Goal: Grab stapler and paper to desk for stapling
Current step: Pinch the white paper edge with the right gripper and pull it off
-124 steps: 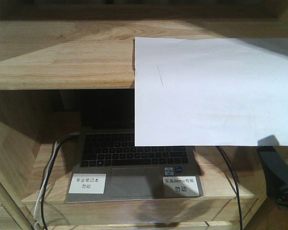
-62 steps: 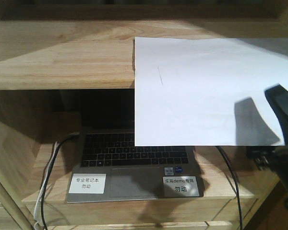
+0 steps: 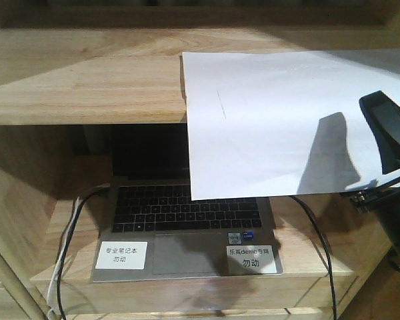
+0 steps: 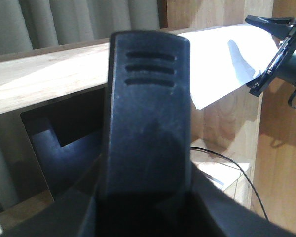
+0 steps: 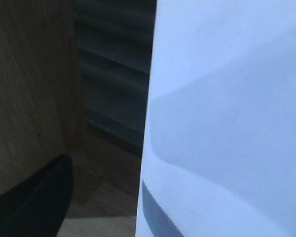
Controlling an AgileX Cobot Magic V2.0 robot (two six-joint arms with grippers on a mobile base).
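The white paper (image 3: 280,120) lies on the wooden shelf top, its front half hanging over the edge. My right gripper (image 3: 358,150) is open at the sheet's right side, one finger (image 3: 387,127) above it and the other below. The left wrist view shows the same straddle, right gripper (image 4: 249,55) around the paper (image 4: 222,59). In the right wrist view the paper (image 5: 227,118) fills the right half, beside one dark finger (image 5: 34,202). The black stapler (image 4: 145,98) stands upright in my left gripper (image 4: 145,197), which is shut on it. The desk is out of view.
An open laptop (image 3: 187,227) with two white labels sits in the shelf unit's (image 3: 87,80) lower compartment, under the overhanging paper. Black and white cables (image 3: 67,240) run down its left side and a black cable (image 3: 323,247) down its right.
My right gripper rose from the lower right corner to the paper's right edge. The sheet shifted slightly left and its front edge now tilts up to the right.
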